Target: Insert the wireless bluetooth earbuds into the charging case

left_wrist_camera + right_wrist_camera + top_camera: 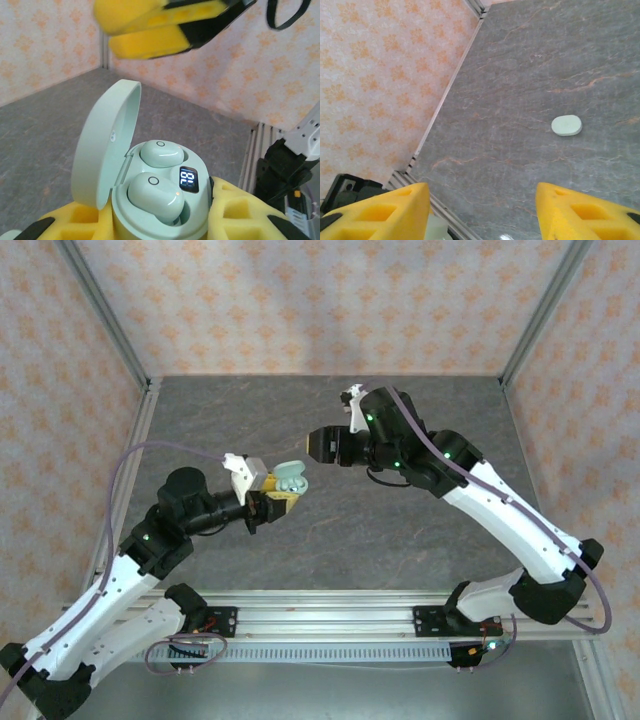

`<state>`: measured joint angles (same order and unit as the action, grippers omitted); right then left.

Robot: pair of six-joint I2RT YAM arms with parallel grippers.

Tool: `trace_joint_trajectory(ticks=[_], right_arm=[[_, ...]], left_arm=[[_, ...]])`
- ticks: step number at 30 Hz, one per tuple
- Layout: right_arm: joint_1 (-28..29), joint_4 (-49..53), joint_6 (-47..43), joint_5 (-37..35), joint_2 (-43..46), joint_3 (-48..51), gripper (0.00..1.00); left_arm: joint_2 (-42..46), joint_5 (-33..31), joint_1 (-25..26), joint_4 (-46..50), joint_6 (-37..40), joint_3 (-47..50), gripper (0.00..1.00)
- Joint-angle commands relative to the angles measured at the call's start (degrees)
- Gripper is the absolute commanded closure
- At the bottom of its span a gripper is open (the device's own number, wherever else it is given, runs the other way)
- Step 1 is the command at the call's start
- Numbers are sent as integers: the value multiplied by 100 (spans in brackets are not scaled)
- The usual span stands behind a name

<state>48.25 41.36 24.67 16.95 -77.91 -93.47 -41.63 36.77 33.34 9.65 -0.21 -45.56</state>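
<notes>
Open pale green oval plastic charging case [103, 146], gripped in the left end effector [271, 502], whose yellow foam pads [235, 215] are clamped on the base from either side. The case is held above the grey stone-patterned desk [400, 540], near its middle. Its hinged lid stands upright at the left of the left wrist view, hollow side facing the wells.

Both pale rounded plastic earbuds sit in the case, side by side. The far earbud [161, 152] lies with its long axis across the view. The near earbud [155, 196] slants from upper left to lower right. Each turns a smooth face with a small ring mark upward. A small lit display [187, 179] lies just beside them on the case's inner deck.

The right end effector [320, 443] hovers near the case and points toward it, its yellow fingers apart with nothing between them. A second, closed pale green oval case [566, 125] lies flat on the desk, its long axis crosswise in the right wrist view.
</notes>
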Motion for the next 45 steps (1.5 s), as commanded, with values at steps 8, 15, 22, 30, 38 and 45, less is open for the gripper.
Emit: trace_joint_trajectory(ticks=[8,15,22,30,38,45], right_arm=[[-184,-725,623,869,56,429,41],[-184,-1022,852,1479,356,855,41],[-189,-1170,1155,739,1180,1447,38],[-202,-2196,2071,901,1551,2123,32],[-160,-3366,2930,1721,1245,2544,32],[-5,-3639,3065,1883,1113,2544,33]], left_arm=[[-173,150,111,-667,-206,-390,85],[-198,8,113,-692,-254,-436,85],[-247,-6,116,-775,-398,-469,85],[-291,14,120,-851,-554,-520,85],[-364,40,120,-939,-679,-540,85],[-425,1,129,-930,-679,-609,85]])
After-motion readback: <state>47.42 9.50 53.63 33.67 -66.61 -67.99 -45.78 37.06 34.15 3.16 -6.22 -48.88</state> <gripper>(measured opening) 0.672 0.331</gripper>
